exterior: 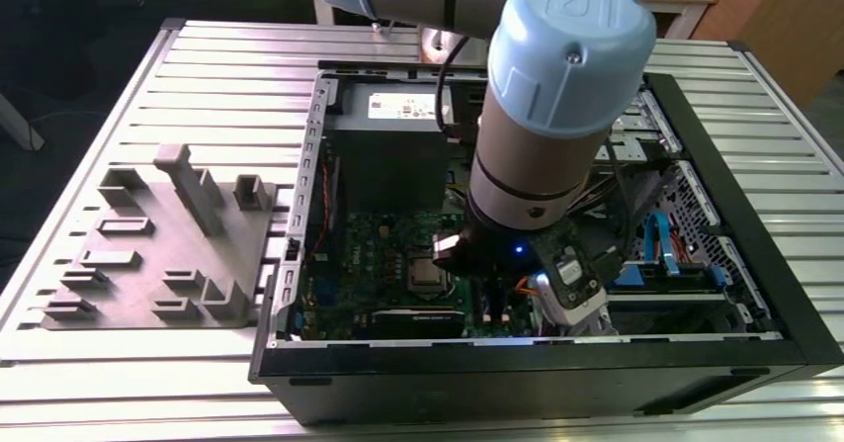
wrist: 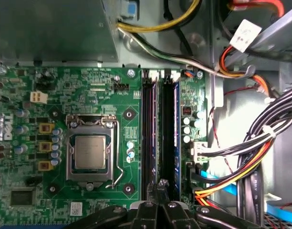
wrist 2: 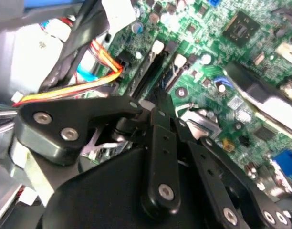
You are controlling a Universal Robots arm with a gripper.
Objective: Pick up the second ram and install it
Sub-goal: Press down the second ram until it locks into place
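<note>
In the first wrist view, two long black memory rails run side by side on the green motherboard [wrist: 88,86]. The second ram [wrist: 169,138], a dark narrow stick with blue showing along its sides, lies in the rail nearer the cable bundle. The other rail [wrist: 148,138] beside it also looks dark and filled. My gripper [wrist: 161,185] has its black fingers drawn together over the near end of the second ram. In the second wrist view the gripper [wrist 2: 156,105] meets at the end of the same rail [wrist 2: 171,71]. I cannot see whether the tips touch the stick.
The arm [exterior: 541,165] reaches down into the open black computer case [exterior: 738,264]. A CPU socket [wrist: 91,152] sits beside the rails, and orange, yellow and black cables [wrist: 241,171] crowd the other side. A grey fixture [exterior: 158,264] with upright slabs stands at the exterior view's left.
</note>
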